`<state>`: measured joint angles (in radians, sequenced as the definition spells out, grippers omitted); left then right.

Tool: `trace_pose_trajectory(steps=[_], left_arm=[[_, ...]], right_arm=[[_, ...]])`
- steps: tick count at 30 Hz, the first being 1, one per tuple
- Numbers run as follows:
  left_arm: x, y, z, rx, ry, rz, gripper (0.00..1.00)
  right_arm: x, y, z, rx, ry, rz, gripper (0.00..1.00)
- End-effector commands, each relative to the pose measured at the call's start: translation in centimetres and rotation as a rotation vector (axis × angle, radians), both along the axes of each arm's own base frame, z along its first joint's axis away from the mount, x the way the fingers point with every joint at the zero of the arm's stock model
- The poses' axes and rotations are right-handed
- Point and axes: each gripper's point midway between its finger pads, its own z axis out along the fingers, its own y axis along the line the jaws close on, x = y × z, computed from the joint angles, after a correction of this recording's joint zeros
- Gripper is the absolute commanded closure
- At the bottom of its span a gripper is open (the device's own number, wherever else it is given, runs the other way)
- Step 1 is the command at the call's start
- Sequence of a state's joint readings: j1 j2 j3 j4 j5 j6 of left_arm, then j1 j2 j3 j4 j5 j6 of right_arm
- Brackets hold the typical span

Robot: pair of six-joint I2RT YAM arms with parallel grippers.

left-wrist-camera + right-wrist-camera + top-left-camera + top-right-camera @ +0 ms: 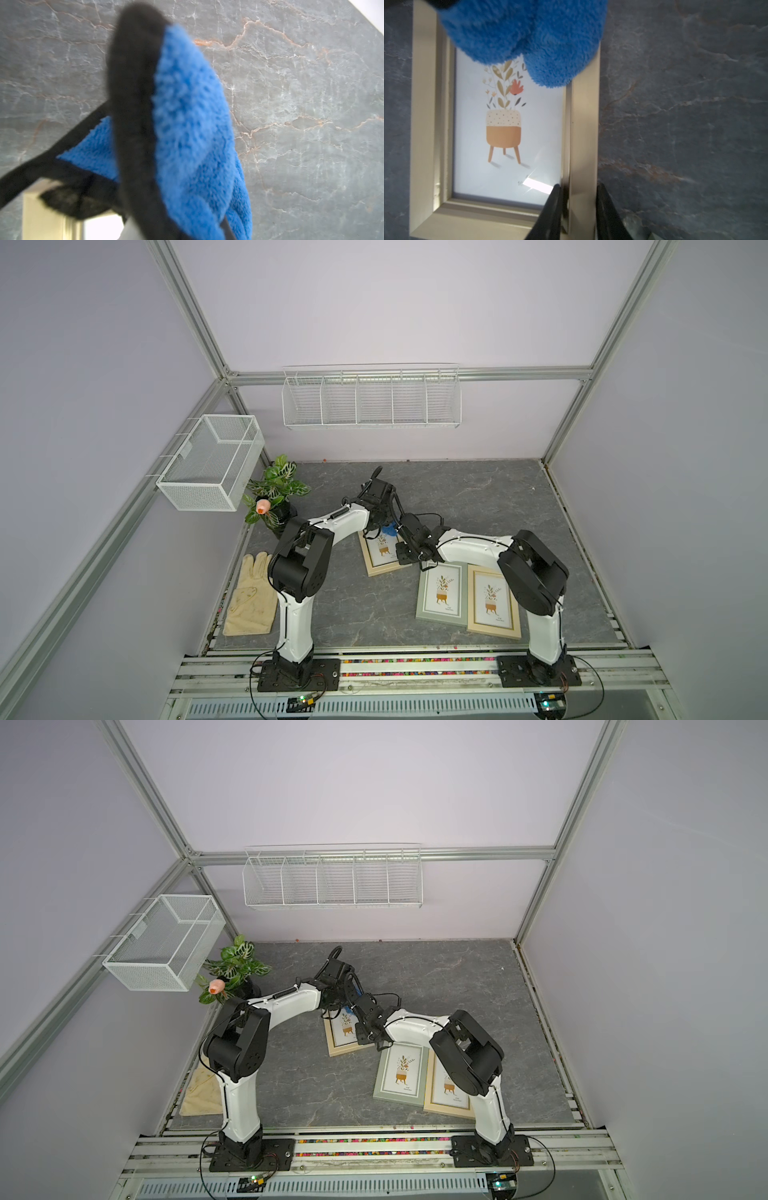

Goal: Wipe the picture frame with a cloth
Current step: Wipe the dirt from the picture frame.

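My right fingers (552,209) pinch one side of the frame (583,124) so it can't slide on the worktop (675,104); my left fingers (379,523) clamp the cloth (529,31), bunched, onto its glass

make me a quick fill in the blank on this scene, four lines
1. The left gripper is shut on the ____ cloth.
2. The right gripper is shut on a rail of the picture frame under the ____.
3. The grey-green frame lies on the robot's ____ side.
4. The beige glove lies on the robot's ____ side.
Missing words: blue; cloth; right; left
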<state>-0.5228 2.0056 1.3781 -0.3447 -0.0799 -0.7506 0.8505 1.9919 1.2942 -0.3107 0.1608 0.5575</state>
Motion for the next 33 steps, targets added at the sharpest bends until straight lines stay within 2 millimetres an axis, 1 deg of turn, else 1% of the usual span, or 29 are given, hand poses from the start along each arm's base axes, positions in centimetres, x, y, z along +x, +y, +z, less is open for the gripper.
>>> trace_pose_trajectory(steps=[1,3,4,5,7,9,11,12,13,14,16,18,22,23,24,25,27,29,31,32,33], left_arm=[[-1.1,5.2,-2.0,0.067,0.077,0.085,1.0],[-1.3,7.2,-1.5,0.096,0.071,0.112,1.0],[-1.4,7.5,-1.0,0.114,0.06,0.112,1.0],[-1.4,7.3,-0.7,0.112,0.054,0.105,1.0],[-1.4,5.7,-0.4,0.087,0.046,0.075,1.0],[-1.3,3.0,-0.2,0.076,0.037,0.033,1.0],[-1.1,0.0,-0.5,0.052,0.044,-0.013,1.0],[-1.1,-1.1,-0.6,0.038,0.05,-0.031,1.0],[-1.0,-1.8,-1.0,0.031,0.06,-0.041,1.0],[-0.9,-2.1,-1.2,0.027,0.066,-0.042,1.0],[-0.7,-1.3,-1.2,0.051,0.065,-0.028,1.0],[-0.6,0.5,-1.0,0.076,0.062,-0.003,1.0],[-0.8,5.5,-0.5,0.108,0.06,0.069,1.0],[-1.0,6.2,-0.3,0.125,0.057,0.076,1.0],[-1.1,6.4,-0.1,0.137,0.052,0.077,1.0],[-1.0,5.9,0.1,0.129,0.046,0.068,1.0],[-1.0,4.3,0.3,0.11,0.04,0.045,1.0],[-0.9,1.6,0.2,0.103,0.034,0.003,1.0],[-0.9,-0.7,-0.3,0.086,0.046,-0.034,1.0],[-0.9,-1.8,-0.6,0.063,0.056,-0.048,1.0],[-0.8,-2.2,-0.8,0.049,0.062,-0.053,1.0]], right_arm=[[-2.5,-4.2,-3.9,-0.155,0.127,-0.038,0.94],[-2.5,-4.4,-4.0,-0.158,0.126,-0.043,0.93],[-2.5,-4.4,-4.1,-0.159,0.126,-0.043,0.93],[-2.4,-4.2,-4.1,-0.155,0.129,-0.042,0.93],[-2.4,-3.9,-4.2,-0.148,0.132,-0.038,0.93],[-2.3,-3.6,-4.1,-0.147,0.134,-0.035,0.93],[-2.2,-3.4,-3.9,-0.145,0.13,-0.034,0.93],[-2.2,-3.5,-3.8,-0.147,0.128,-0.035,0.93],[-2.2,-3.6,-3.7,-0.151,0.126,-0.037,0.93],[-2.1,-3.7,-3.6,-0.153,0.124,-0.04,0.93],[-2.2,-4.0,-3.6,-0.161,0.123,-0.043,0.93],[-2.2,-4.3,-3.6,-0.164,0.122,-0.048,0.93],[-2.1,-4.4,-3.8,-0.164,0.121,-0.052,0.93],[-2.1,-4.2,-3.9,-0.163,0.122,-0.05,0.93],[-2.1,-4.2,-3.9,-0.16,0.123,-0.051,0.93],[-2.0,-4.1,-3.9,-0.16,0.123,-0.05,0.93],[-1.9,-4.0,-4.0,-0.16,0.125,-0.048,0.93],[-1.9,-3.8,-3.9,-0.162,0.125,-0.045,0.93],[-1.9,-3.9,-3.8,-0.163,0.124,-0.048,0.93],[-1.8,-4.0,-3.7,-0.166,0.121,-0.05,0.93],[-1.8,-4.1,-3.7,-0.167,0.122,-0.053,0.93]])
